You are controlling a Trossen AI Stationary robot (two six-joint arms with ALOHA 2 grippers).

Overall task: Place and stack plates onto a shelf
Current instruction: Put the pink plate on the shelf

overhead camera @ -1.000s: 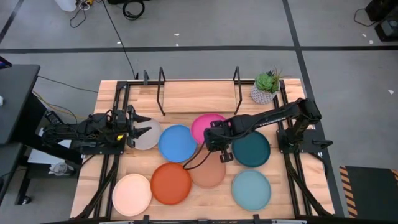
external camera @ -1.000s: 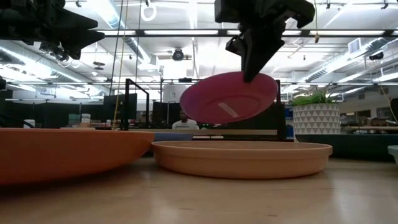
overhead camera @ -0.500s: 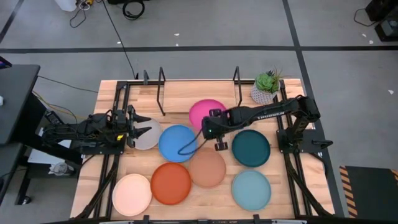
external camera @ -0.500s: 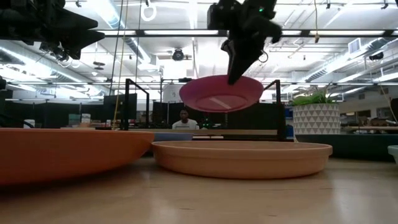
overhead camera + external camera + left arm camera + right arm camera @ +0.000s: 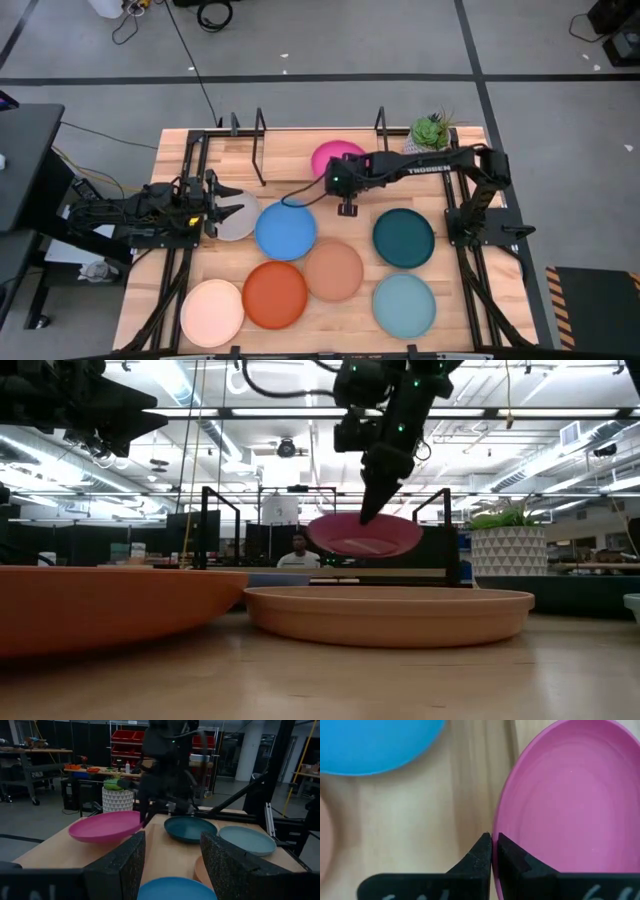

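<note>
- Eight plates are showing in the high view: one grey-white plate [image 5: 236, 219], one blue plate [image 5: 285, 230], one pink plate [image 5: 335, 157], one dark teal plate [image 5: 404, 237], one orange plate [image 5: 275, 295], one tan plate [image 5: 334, 270], one light teal plate [image 5: 404, 304] and one cream plate [image 5: 212, 312].
- One shelf [image 5: 310, 155] is standing at the table's far edge.
- One potted plant [image 5: 428, 139] is sitting beside it.
- Two arms are reaching over the table.

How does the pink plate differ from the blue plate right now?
The pink plate is held off the table by its rim in the right end effector, over the shelf; the blue plate lies flat on the tabletop, untouched. Both are round, shallow and look the same size.
</note>
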